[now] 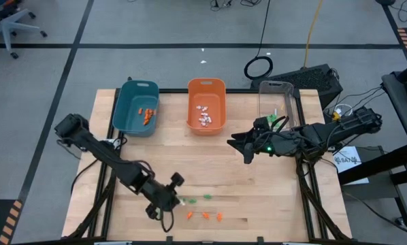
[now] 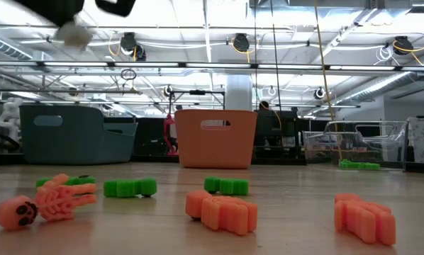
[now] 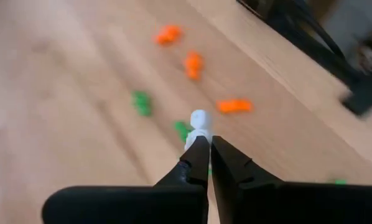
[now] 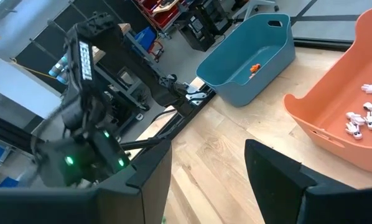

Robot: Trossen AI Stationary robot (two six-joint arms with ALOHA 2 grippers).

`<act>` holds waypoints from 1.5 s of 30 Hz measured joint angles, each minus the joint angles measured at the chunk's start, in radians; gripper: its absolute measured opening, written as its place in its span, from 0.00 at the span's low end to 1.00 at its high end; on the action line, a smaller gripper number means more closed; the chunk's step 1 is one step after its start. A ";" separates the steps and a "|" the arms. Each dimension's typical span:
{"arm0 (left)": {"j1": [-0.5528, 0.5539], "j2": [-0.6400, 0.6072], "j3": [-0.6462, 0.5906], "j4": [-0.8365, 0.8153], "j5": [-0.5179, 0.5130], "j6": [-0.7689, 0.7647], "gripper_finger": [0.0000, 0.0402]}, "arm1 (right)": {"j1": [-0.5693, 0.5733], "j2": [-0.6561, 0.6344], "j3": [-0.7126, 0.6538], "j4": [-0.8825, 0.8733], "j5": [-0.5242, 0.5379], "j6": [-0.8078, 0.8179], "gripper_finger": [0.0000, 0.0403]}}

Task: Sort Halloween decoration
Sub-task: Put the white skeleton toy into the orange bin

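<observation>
Near the table's front edge: the left gripper (image 3: 204,144) has its fingers pressed together on a small white trinket (image 3: 199,126), which sticks out past the fingertips; the low view shows it as a blur near the frame's top.
Loose trinkets: orange pieces (image 1: 204,216) and green pieces (image 1: 207,197) lie on the wooden table (image 1: 271,197) beside that gripper; an orange skeleton (image 2: 45,202) shows in the low view.
Right gripper (image 4: 208,155): fingers spread apart with nothing between them, hovering near the table's middle, just in front of the orange bin (image 1: 206,88).
Teal bin (image 1: 132,116): holds orange pieces.
Orange bin contents: white pieces (image 4: 366,118), partly cut off in the right wrist view.
Clear bin (image 1: 277,92): partly hidden by the right arm; a little green shows inside.
</observation>
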 joint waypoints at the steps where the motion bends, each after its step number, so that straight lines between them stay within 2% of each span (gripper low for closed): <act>1: 0.000 -0.021 0.000 0.000 -0.030 -0.029 0.02 | 0.000 0.000 0.000 0.000 0.000 0.000 0.46; 9: 0.000 -0.182 0.000 0.000 -0.257 -0.252 0.02 | 0.000 0.000 0.000 0.000 0.000 -0.010 0.46; 13: 0.001 -0.255 0.000 0.005 -0.323 -0.335 0.02 | 0.000 0.000 0.000 0.002 0.000 -0.010 0.46; 17: 0.001 -0.315 0.002 -0.005 -0.341 -0.382 0.02 | 0.000 0.000 0.000 0.003 0.000 -0.016 0.46; 21: 0.013 -0.318 0.002 -0.165 -0.310 -0.436 0.02 | -0.001 0.000 0.000 0.003 0.000 -0.025 0.46; 24: 0.045 -0.294 -0.026 -0.291 -0.209 -0.494 0.02 | -0.007 0.000 0.000 0.003 0.000 -0.029 0.46; 26: 0.071 -0.276 -0.064 -0.311 -0.137 -0.542 0.03 | -0.008 0.000 0.000 0.003 0.000 -0.029 0.46; 29: 0.095 -0.266 -0.151 -0.233 -0.079 -0.630 0.08 | -0.010 0.000 0.000 0.003 0.000 -0.027 0.46; 32: 0.099 -0.265 -0.243 -0.103 -0.037 -0.650 0.18 | -0.010 0.000 0.000 0.003 0.000 -0.019 0.46; 39: 0.095 -0.251 -0.313 -0.021 -0.033 -0.521 0.41 | -0.010 0.000 0.000 0.003 0.000 -0.007 0.46; 45: 0.116 -0.189 -0.378 0.093 -0.006 -0.469 0.49 | -0.010 0.007 -0.001 0.002 0.000 0.004 0.46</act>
